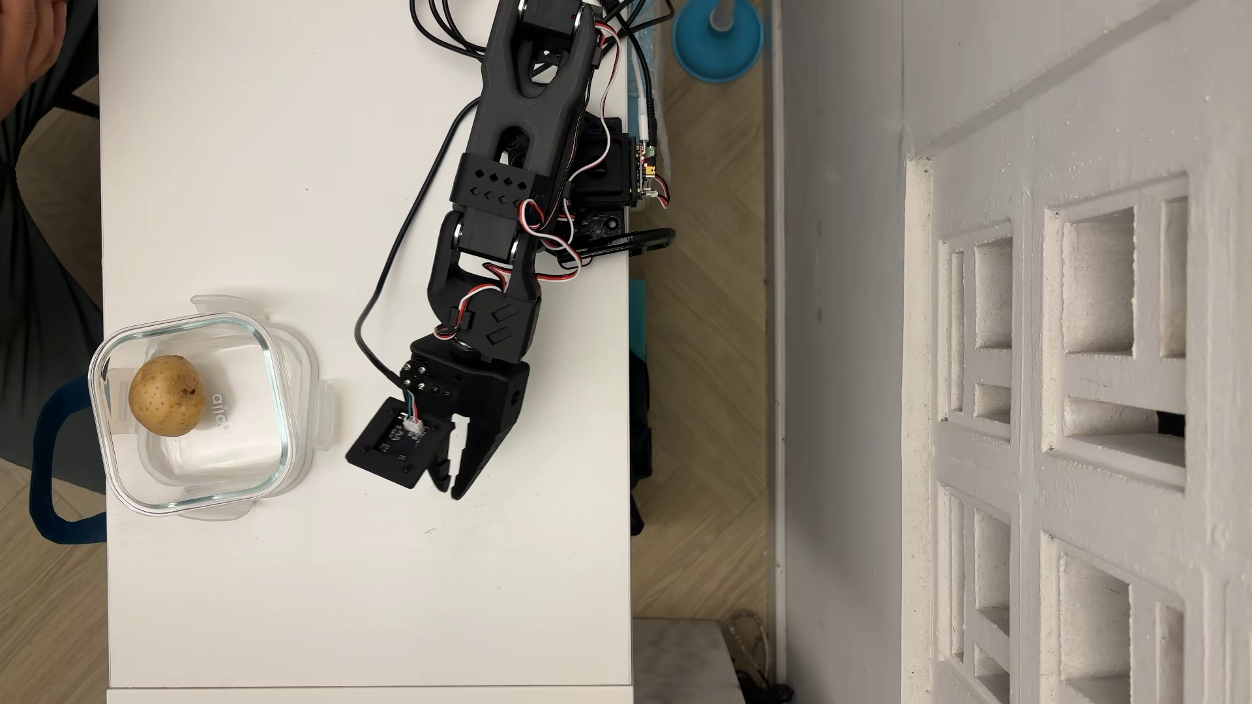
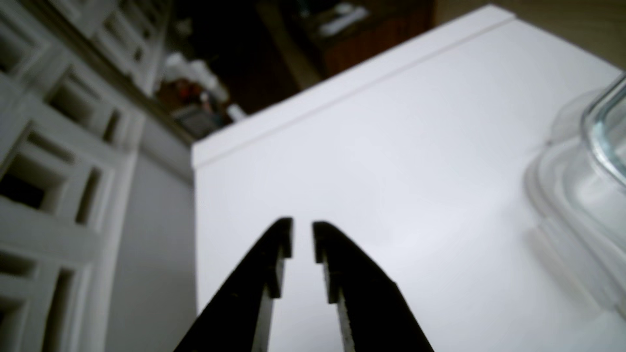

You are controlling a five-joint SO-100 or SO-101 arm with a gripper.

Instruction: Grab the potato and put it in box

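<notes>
We see the black arm [image 1: 522,169] stretched over the white table [image 1: 339,596], its gripper [image 1: 450,487] empty, fingers slightly apart, right of the box [image 1: 274,379] in the overhead view. The potato [image 1: 167,396], tan with dark speckles and one reddish spot, sits inside the box's left side. A grey logo on the base is unreadable.

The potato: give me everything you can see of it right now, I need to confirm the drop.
In the overhead view the potato is a roundish oval with tan-yellow skin, fine dark speckles and one reddish-brown spot on its right side. It looks whole and firm. It lies inside the box, on the glass base toward the left wall, partly beside the grey logo. Nothing else touches it: the gripper is away to the right above bare table, jaws slightly apart and empty. The wrist view does not show the potato.
</notes>
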